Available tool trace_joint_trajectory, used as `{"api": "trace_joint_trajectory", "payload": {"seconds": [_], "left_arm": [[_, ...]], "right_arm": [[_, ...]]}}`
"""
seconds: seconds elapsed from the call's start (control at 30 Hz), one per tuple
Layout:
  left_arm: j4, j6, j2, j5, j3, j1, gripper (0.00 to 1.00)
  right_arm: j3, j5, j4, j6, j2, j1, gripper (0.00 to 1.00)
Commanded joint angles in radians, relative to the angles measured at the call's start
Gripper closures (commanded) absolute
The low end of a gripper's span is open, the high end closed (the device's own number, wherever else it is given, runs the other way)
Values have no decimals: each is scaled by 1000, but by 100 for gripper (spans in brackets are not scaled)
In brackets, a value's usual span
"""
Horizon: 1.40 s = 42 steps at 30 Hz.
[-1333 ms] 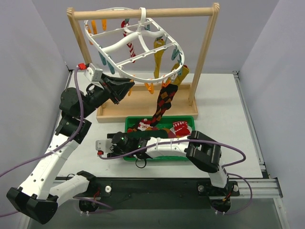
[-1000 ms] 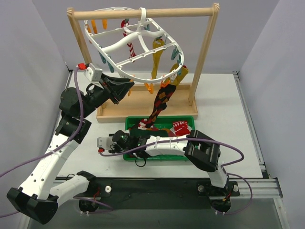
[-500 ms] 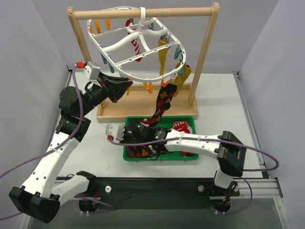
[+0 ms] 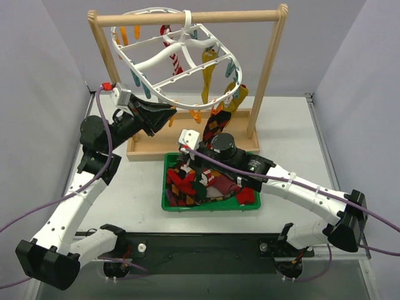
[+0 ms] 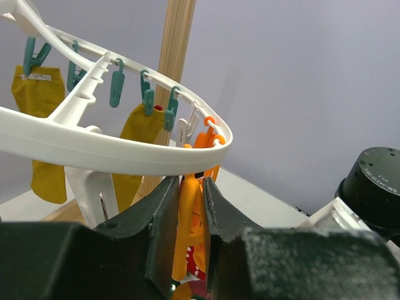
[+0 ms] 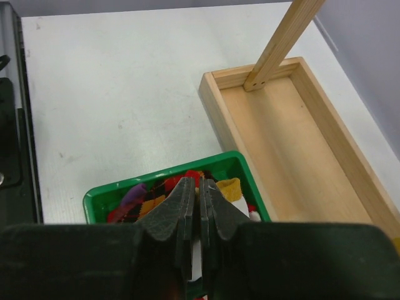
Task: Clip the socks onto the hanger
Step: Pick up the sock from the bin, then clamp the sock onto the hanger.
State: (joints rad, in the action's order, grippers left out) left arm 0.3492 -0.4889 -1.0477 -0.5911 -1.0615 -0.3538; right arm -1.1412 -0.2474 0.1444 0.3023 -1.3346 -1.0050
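Note:
The white oval hanger (image 4: 164,59) hangs tilted from the wooden bar. It carries a red-white striped sock (image 4: 174,62), a yellow sock (image 4: 207,78) and a dark diamond sock (image 4: 212,128). My left gripper (image 4: 167,115) is at the hanger's near rim (image 5: 94,150), shut on a dangling orange clip (image 5: 187,212). My right gripper (image 6: 200,182) hovers over the green bin (image 6: 100,195) of loose socks (image 4: 215,187). Its jaws are shut, with a thin white strip of sock fabric between them. The dark red-diamond sock (image 4: 182,186) hangs behind it.
The wooden bar rack (image 4: 187,17) stands in a shallow wooden tray (image 6: 294,144) right behind the bin (image 4: 212,206). Grey walls close in on both sides. The right arm's elbow (image 4: 347,225) reaches out to the table's near right.
My right arm swung from the bin's near left side up over its back. Its jaws closed in the bin and then rose. The hanger swayed a little. The left gripper stayed put.

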Motion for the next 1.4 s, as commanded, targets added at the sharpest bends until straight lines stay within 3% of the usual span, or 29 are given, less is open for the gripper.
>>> {"api": "trace_joint_trajectory", "payload": {"seconds": [0.0, 0.23, 0.63, 0.87, 1.37], "left_arm": [[51, -39, 3, -138, 24, -4, 100], [85, -65, -14, -145, 25, -5, 100], [111, -109, -40, -131, 0, -24, 100], [122, -117, -54, -113, 0, -48, 100], [116, -128, -38, -102, 3, -51, 100]], "right_arm": [[6, -127, 9, -89, 95, 38, 100], [14, -297, 76, -211, 193, 175, 100], [78, -552, 559, -584, 147, 319, 100], [97, -582, 831, -741, 84, 319, 100], [47, -581, 966, -822, 5, 329, 100]]}}
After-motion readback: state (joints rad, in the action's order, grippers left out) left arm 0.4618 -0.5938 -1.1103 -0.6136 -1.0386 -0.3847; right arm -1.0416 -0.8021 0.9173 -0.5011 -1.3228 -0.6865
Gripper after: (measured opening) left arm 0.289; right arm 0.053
